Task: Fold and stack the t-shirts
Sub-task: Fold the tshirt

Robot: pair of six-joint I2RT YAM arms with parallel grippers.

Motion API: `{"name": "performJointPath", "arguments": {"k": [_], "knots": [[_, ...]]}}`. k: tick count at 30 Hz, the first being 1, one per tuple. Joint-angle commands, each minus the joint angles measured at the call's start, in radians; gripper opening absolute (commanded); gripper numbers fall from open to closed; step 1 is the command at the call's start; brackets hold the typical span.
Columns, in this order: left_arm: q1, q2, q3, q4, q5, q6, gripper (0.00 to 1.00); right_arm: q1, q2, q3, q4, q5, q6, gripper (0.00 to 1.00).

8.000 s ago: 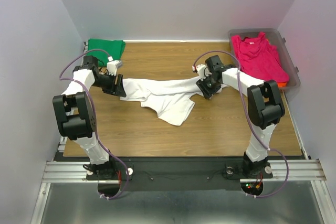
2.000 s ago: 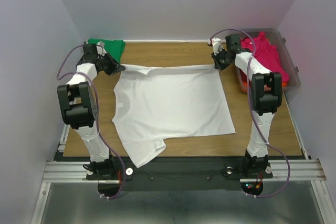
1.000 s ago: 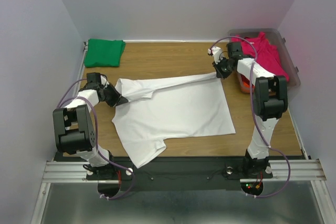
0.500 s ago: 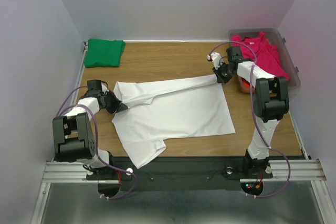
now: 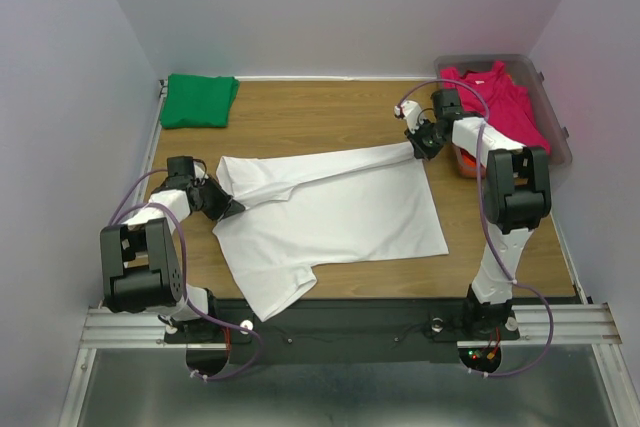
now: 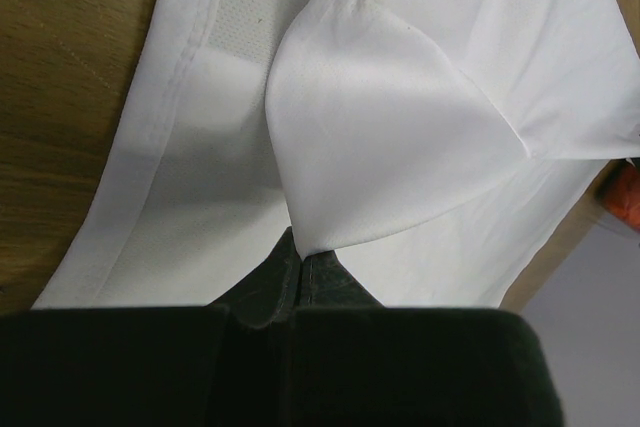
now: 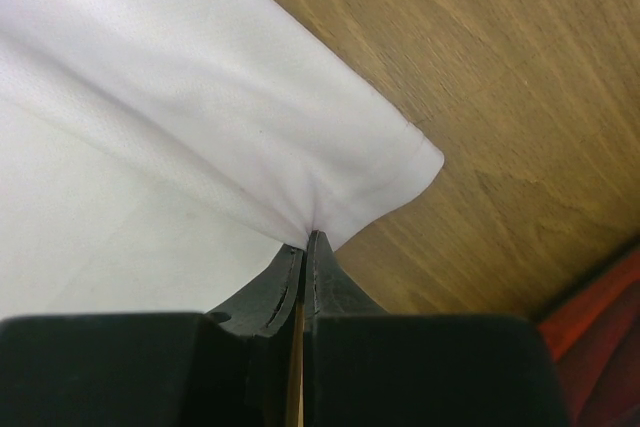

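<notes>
A white t-shirt (image 5: 330,212) lies spread across the middle of a wooden counter (image 5: 320,112), its upper edge slanting up toward the right. The left claw (image 5: 228,205), at mid-left, is clamped on the shirt's left corner. The right claw (image 5: 418,147), at upper right, pinches the far right corner. A folded green t-shirt (image 5: 200,100) sits at upper left. A magenta-pink t-shirt (image 5: 497,107) lies in a clear tub (image 5: 557,132) at upper right.
</notes>
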Motion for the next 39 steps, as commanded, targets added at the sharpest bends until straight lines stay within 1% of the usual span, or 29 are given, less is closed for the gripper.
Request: {"name": "performJointPath", "arguments": {"k": [1, 8, 13, 21, 27, 28, 29, 30, 31, 32, 33, 34, 35, 36, 37, 38, 39], "knots": [[0.0, -0.037, -0.013, 0.002, 0.015, -0.005, 0.0, 0.001, -0.049, -0.013, 0.005, 0.013, -0.025, 0.01], [0.0, -0.051, -0.004, -0.029, 0.054, -0.022, 0.0, -0.001, -0.052, -0.013, -0.001, 0.005, -0.031, 0.01], [0.0, -0.045, 0.016, -0.053, 0.045, -0.007, 0.0, 0.001, -0.078, -0.041, -0.006, 0.001, -0.048, 0.01], [0.0, -0.036, 0.005, -0.061, 0.046, -0.01, 0.0, 0.001, -0.099, -0.109, -0.011, 0.01, -0.077, 0.01], [-0.001, -0.059, -0.004, -0.087, 0.061, -0.02, 0.0, 0.001, -0.084, -0.098, -0.012, 0.019, -0.073, 0.0], [-0.001, -0.063, -0.004, -0.092, 0.063, -0.019, 0.05, 0.001, -0.081, -0.096, -0.014, 0.024, -0.071, 0.07], [0.002, -0.071, 0.004, -0.108, 0.068, -0.01, 0.21, -0.002, -0.081, -0.093, -0.017, 0.034, -0.071, 0.13], [0.003, -0.079, 0.011, -0.119, 0.078, 0.007, 0.28, -0.001, -0.087, -0.093, -0.018, 0.041, -0.071, 0.19], [0.012, -0.085, 0.042, -0.156, 0.084, 0.05, 0.38, -0.002, -0.096, -0.093, -0.026, 0.044, -0.074, 0.32], [0.012, -0.091, 0.042, -0.156, 0.097, 0.05, 0.46, -0.002, -0.107, -0.095, -0.032, 0.044, -0.077, 0.38], [0.025, -0.097, 0.092, -0.202, 0.138, 0.129, 0.56, -0.007, -0.14, -0.092, -0.041, 0.033, -0.079, 0.43], [0.031, -0.099, 0.128, -0.231, 0.147, 0.168, 0.58, -0.007, -0.156, -0.086, -0.052, 0.022, -0.082, 0.51], [0.038, -0.097, 0.165, -0.3, 0.147, 0.209, 0.59, -0.012, -0.176, -0.076, -0.081, 0.007, -0.08, 0.54], [0.048, -0.093, 0.242, -0.331, 0.152, 0.245, 0.6, -0.015, -0.19, -0.066, -0.095, -0.007, -0.076, 0.57], [0.069, -0.081, 0.274, -0.354, 0.176, 0.315, 0.6, -0.015, -0.211, -0.038, -0.107, -0.036, -0.062, 0.61], [0.077, -0.071, 0.303, -0.386, 0.178, 0.34, 0.6, -0.013, -0.217, -0.021, -0.13, -0.051, -0.054, 0.61], [0.089, -0.059, 0.367, -0.392, 0.175, 0.355, 0.6, -0.013, -0.217, -0.001, -0.139, -0.065, -0.045, 0.61]]}}
